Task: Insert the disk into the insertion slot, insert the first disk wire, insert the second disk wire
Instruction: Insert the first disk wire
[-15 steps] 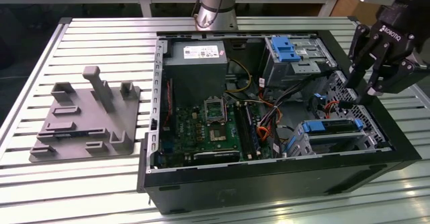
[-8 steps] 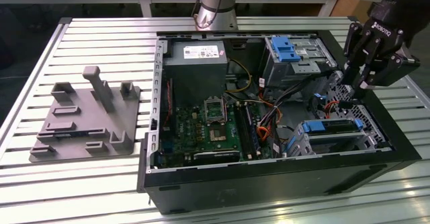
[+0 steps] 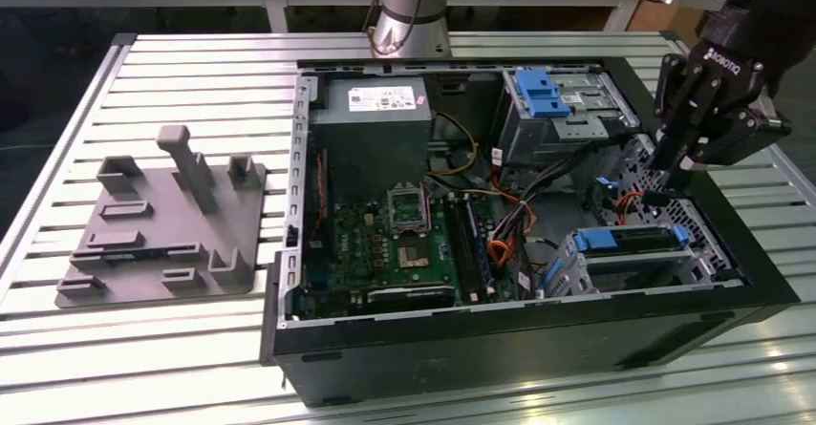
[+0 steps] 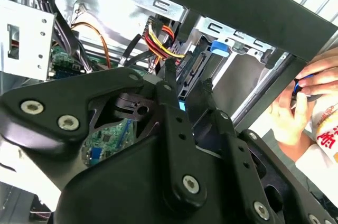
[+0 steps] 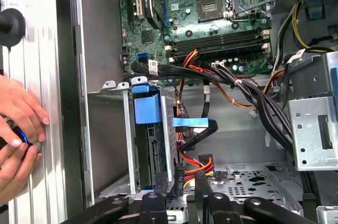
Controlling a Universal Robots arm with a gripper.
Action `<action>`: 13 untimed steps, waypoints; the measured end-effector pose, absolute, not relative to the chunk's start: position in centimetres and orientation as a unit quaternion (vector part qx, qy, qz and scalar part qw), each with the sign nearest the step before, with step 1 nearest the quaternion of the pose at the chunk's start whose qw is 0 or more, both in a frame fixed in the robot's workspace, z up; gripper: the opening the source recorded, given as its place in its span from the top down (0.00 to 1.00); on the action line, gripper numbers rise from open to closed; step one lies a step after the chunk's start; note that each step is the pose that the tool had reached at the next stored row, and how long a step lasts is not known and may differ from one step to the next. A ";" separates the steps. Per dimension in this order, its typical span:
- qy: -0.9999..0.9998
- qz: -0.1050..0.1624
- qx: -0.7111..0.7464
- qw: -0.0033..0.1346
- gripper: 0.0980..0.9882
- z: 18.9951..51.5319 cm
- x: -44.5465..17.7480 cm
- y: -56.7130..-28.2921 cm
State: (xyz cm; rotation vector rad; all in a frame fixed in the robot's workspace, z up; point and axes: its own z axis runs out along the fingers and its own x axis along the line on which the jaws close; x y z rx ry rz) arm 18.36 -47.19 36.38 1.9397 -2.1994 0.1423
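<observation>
- Disk [image 5: 148,112] stands in its slot [image 5: 128,145] in a corner of the computer case [image 3: 510,344]. Its blue frame looks fully home, so we judge the insertion done and the wiring the step in hand.
- Our gripper [image 5: 182,183] hangs at the disk's back edge. Its fingers [image 4: 168,89] are apart and clamp nothing we can make out.
- A bundle of red and yellow wires [image 5: 196,161] and a blue flat cable [image 5: 193,123] lie just beside that edge.
- To seat a plug well, we line it up square with its socket and press straight along the disk, without twisting.
- We keep the loose wires out of the gap between the fingers, so nothing gets pinched.
- A person's hands [image 5: 16,134] rest just outside the case wall, so we keep our moves slow and inside the case.
</observation>
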 end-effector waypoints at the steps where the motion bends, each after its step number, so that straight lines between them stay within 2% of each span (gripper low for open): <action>1: -0.745 0.048 0.657 0.103 0.72 36.3 18.4 -47.2; 12: -0.739 0.050 0.664 0.103 0.70 36.1 18.4 -47.3; 13: -0.739 0.050 0.664 0.103 0.63 36.0 18.4 -47.3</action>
